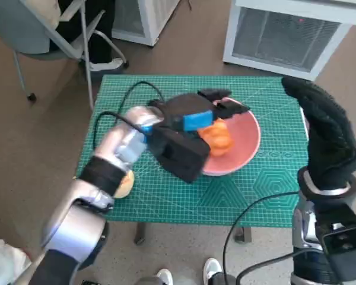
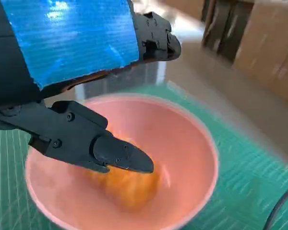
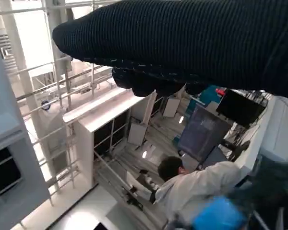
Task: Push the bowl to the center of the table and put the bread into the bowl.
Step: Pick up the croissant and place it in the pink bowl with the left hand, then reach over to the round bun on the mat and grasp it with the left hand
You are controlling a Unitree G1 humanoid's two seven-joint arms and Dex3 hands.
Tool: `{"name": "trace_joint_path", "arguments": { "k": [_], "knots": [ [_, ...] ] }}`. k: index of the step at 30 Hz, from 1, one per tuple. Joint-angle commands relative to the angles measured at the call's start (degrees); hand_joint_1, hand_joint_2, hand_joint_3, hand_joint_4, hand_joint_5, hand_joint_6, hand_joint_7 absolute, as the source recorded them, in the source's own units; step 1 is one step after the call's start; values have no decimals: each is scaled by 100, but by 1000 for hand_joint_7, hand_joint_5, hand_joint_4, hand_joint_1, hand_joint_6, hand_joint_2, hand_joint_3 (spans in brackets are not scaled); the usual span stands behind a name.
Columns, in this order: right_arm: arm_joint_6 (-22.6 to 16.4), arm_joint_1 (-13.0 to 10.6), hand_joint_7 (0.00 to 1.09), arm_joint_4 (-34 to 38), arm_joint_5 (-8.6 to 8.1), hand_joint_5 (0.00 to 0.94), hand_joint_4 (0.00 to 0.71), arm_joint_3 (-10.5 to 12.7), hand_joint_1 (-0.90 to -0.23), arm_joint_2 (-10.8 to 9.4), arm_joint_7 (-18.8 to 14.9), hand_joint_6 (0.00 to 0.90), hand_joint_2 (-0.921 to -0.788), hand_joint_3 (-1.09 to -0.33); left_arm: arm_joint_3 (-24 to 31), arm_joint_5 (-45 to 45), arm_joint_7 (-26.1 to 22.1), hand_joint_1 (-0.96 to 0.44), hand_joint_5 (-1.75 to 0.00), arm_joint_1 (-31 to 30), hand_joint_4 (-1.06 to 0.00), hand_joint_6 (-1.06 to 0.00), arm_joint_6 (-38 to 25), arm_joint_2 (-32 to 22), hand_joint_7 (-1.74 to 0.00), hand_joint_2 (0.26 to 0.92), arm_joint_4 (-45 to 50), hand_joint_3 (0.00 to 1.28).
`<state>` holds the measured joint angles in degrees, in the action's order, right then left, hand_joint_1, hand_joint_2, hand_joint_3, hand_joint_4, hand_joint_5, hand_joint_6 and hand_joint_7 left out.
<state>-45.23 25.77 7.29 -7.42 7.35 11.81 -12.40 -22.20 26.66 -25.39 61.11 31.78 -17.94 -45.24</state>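
The table, a small square top under a green gridded cutting mat, carries a pink bowl right of center, nearer the far edge. The bowl is round, smooth, matte-looking plastic w/ a thin rim. The left hand, black w/ glossy blue tape on its back, hangs over the bowl; the bread, an orange-brown lumpy roll, sits under its fingers. The left wrist view is blurred: the bread reads as an orange smear in the bowl, just behind a fingertip. The left hand is open and has parted from the bread. The right hand, in a ribbed black knit glove, stands upright at the table's right edge, holding nothing, fingers roughly straight & together; the glove fills the right wrist view's top, w/ a person in a pale sleeve beyond. A second pale roll lies by the left forearm near the table's front left.

Risks, as a guess: the bowl looks light & slick, so a rising hand that catches the rim could tip or skid it; a soft roll may cling to the fingers & lift back out. The bowl seems off-center, so a push may yet be needed.
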Motion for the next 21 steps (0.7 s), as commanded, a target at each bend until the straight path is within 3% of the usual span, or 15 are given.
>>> {"name": "trace_joint_path", "arguments": {
  "k": [1,9,21],
  "knots": [
    [28,-134,686,-40,36,3,298,-33,-601,-44,30,-1,-921,-767,386,-422,-221,-471,-60,-500,-409,-336,120,-561,-297,899,837,4],
    [4,-179,673,-76,-5,2,297,-43,-601,-41,-6,-1,-921,-771,1163,-1089,-577,-394,-44,-1686,-541,-444,68,-1600,-320,889,2524,0],
    [54,-125,666,-98,-93,1,295,-109,-601,-76,-36,-1,-921,-774,2090,-1534,-944,-368,-1,-3393,-485,-504,-15,-2909,-114,868,3792,0]
  ]
}}
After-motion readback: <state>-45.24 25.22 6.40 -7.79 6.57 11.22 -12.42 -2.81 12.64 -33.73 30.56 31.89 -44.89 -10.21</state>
